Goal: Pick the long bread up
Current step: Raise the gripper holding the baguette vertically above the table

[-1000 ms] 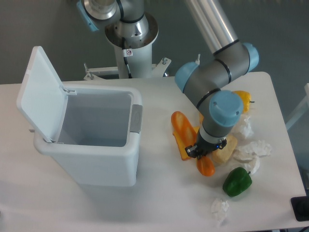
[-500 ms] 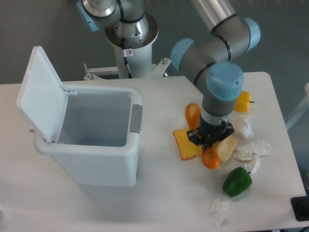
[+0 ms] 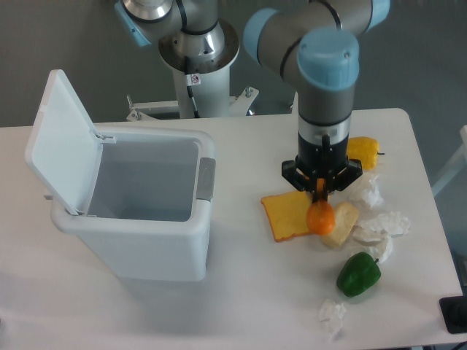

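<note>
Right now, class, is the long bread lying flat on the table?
No: the gripper holds the long bread hanging end-down, above the table.

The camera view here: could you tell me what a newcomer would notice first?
Probably the gripper at centre right, shut on the long bread, which hangs end-on above an orange toast slice. Next, the big white bin on the left, lid open, and the green pepper near the table's front right.
</note>
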{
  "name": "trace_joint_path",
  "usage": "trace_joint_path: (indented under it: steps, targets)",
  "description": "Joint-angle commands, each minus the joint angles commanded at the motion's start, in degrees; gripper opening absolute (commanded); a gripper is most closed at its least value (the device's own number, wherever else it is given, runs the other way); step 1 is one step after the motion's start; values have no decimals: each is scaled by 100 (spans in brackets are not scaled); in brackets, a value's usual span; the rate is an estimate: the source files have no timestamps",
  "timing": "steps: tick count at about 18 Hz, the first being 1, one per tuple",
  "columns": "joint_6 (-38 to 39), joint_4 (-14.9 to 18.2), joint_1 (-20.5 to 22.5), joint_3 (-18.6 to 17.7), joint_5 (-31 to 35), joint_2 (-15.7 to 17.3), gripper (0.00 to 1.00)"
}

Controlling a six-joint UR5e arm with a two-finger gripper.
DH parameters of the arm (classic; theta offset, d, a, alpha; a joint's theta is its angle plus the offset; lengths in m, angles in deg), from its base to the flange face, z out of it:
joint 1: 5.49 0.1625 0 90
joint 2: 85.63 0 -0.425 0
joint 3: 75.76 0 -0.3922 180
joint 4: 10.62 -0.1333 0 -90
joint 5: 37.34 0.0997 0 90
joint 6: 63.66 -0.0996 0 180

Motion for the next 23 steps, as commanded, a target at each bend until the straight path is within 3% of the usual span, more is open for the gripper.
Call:
trace_joint_path:
  steps: [8, 16, 23]
  targets:
    - [-291, -9, -79, 159, -1020, 105, 3]
    - [-335, 44, -71, 0, -1038, 290, 3]
    - [-862, 193, -36, -44, -1020, 325, 3]
